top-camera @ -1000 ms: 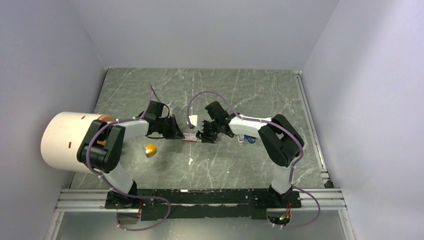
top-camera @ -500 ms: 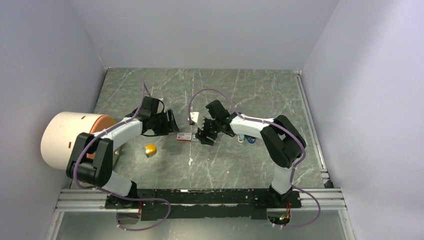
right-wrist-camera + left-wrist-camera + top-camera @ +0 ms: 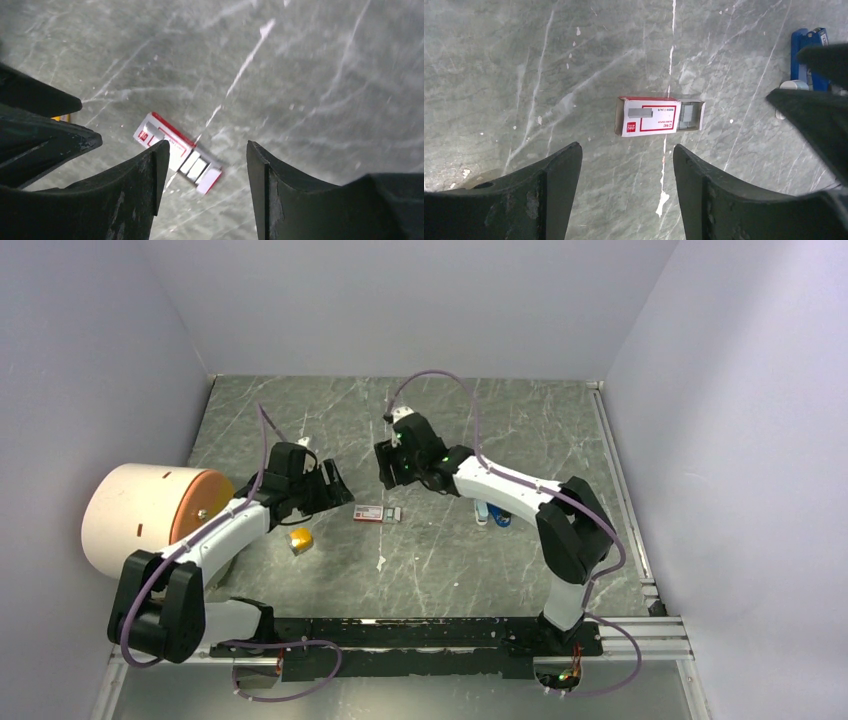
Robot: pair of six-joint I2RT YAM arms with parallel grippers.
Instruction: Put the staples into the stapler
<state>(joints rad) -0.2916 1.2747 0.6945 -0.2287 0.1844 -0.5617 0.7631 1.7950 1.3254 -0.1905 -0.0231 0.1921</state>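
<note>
You have both grippers open above the staple box
Your left gripper (image 3: 626, 150) and right gripper (image 3: 206, 145) hold their fingers apart, gripping nothing; the staples (image 3: 691, 114) sit in the slid-out tray of the red-and-white box (image 3: 646, 116) on the table (image 3: 450, 570), while the stapler (image 3: 808, 37) lies apart to its right

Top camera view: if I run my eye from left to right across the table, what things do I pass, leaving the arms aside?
Big white drum → small yellow block → red-and-white box → grey staples at its right end → blue stapler.
</note>
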